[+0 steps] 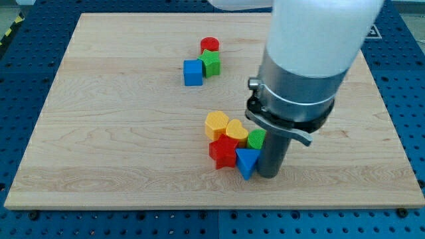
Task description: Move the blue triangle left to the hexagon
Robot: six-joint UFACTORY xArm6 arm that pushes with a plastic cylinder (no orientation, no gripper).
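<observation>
Blue triangle (246, 161), touching my tip (268, 175) at its right, red star (224, 152) at its left, no claw fitted

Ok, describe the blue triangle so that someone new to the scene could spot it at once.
Start at the wooden board and find the lower cluster of blocks beside the arm's big grey cylinder. The blue triangle sits at that cluster's bottom right corner, right of the red star and below the green block. It is the cluster's only blue piece; the blue cube sits far higher.

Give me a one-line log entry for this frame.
tip: touching blue triangle from view's right | hexagon: up-left of triangle | red star: between them
</observation>
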